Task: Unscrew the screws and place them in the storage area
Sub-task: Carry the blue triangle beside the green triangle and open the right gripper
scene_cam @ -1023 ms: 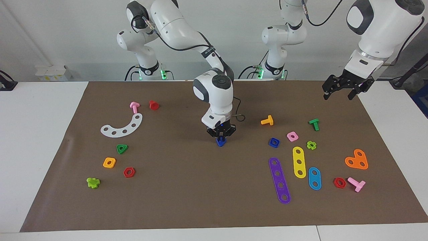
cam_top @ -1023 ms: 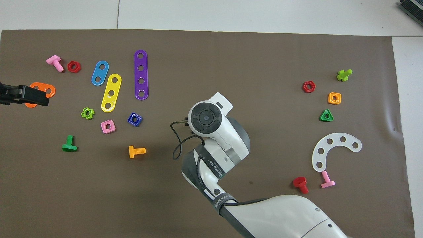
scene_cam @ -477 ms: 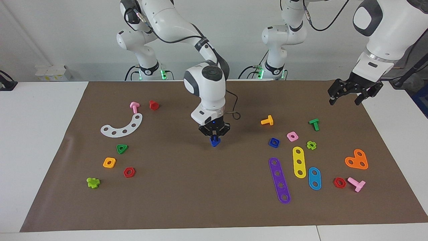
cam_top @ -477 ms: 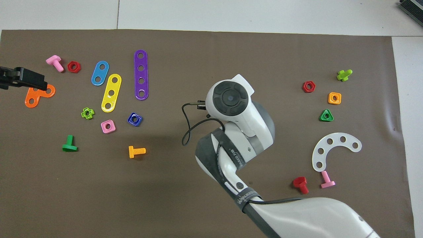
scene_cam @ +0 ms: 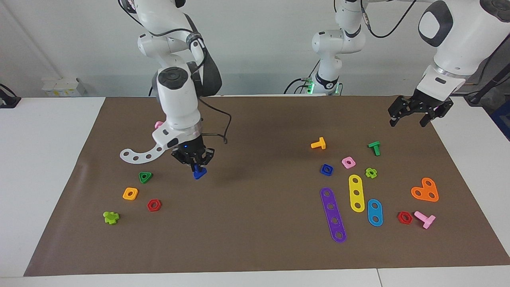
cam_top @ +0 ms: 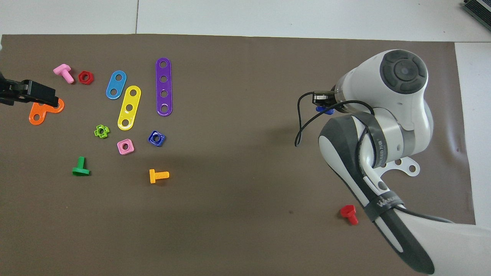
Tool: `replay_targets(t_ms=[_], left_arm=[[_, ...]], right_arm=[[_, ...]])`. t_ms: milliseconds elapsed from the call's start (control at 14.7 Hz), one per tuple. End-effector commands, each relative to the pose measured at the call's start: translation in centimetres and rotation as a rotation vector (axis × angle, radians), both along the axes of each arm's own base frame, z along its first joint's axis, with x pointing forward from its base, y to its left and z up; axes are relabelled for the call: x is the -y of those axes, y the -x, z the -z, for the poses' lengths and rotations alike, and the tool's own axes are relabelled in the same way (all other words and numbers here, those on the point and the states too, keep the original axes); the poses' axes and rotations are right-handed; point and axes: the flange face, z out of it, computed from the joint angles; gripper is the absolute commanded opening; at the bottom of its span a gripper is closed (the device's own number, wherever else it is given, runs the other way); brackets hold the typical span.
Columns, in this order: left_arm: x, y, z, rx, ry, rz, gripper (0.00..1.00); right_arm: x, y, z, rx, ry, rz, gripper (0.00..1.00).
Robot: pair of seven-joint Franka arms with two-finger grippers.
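Observation:
My right gripper point(scene_cam: 196, 166) is shut on the dark-blue bolt point(scene_cam: 199, 173), its triangular head pointing down. It holds the bolt well above the brown mat, toward the right arm's end of the table, beside the white curved plate point(scene_cam: 137, 154) and the green triangular nut point(scene_cam: 145, 177). In the overhead view the right arm covers the gripper and only a bit of the blue bolt point(cam_top: 325, 110) shows. My left gripper point(scene_cam: 418, 114) is open and empty, raised over the mat's edge at the left arm's end, and waits above the orange plate point(cam_top: 36, 115).
An orange square nut point(scene_cam: 130, 193), a red hex nut point(scene_cam: 153, 205) and a lime bolt point(scene_cam: 111, 217) lie farther from the robots than the held bolt. A dark-blue square nut point(scene_cam: 326, 170), coloured plates, nuts and bolts lie toward the left arm's end.
My right gripper has carried the blue bolt from over the mat's middle toward the right arm's end. The left gripper has barely shifted.

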Motion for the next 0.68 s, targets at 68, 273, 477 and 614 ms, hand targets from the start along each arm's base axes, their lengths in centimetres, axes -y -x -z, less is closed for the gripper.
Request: replay_targets(t_ms=[68,273,477,614], left_arm=[[0.2,1.2,0.5,0.007,0.004,0.015,1.00],[0.3,1.2,0.6,0.013,0.004,0.014,1.00],[-0.3,1.4,0.7,-0.001,0.004,-0.003,1.00],[-0.7,1.4,0.7,-0.001,0.004,-0.009,1.00]], right_arm=[[8.3,2.6,4.6,-0.007,0.013,-0.078,0.00],[11.7,4.1,8.1,-0.009,0.014,-0.055,0.00],[12.2,4.9,9.8,-0.005,0.005,-0.042,0.00],[12.2,5.5,10.9,-0.003,-0.020,-0.019,0.00]])
